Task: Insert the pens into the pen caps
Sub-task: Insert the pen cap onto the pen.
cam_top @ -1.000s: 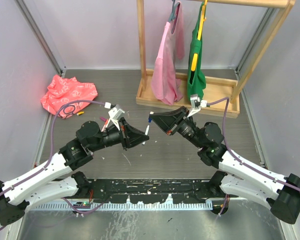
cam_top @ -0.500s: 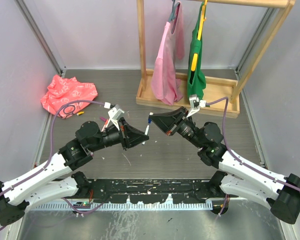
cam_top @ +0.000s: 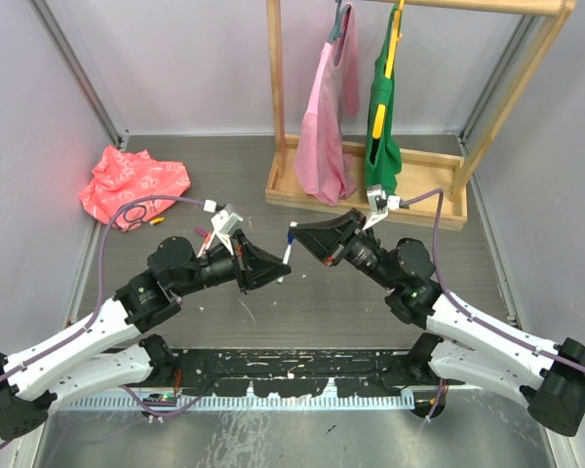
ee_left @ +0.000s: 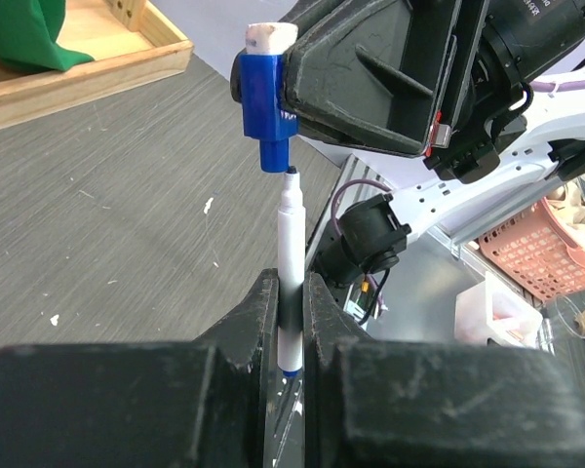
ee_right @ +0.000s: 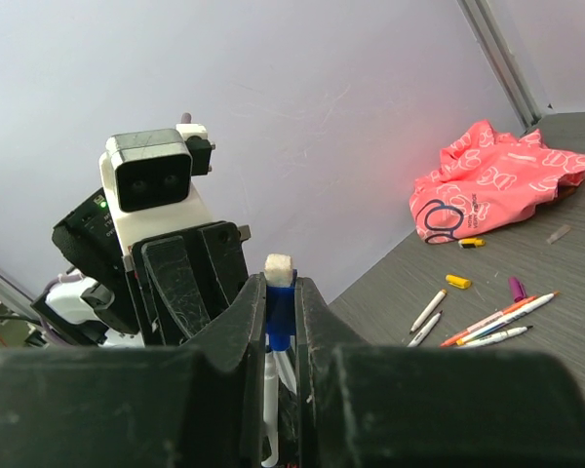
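Above the table, left gripper clamps a seemingly light, stiff pen low; right gripper pinches its probably slippery blue cap.

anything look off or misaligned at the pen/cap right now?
Slightly: in the left wrist view the blue pen has its tip beside the opening of the blue cap, not inside. Nothing else stands out.
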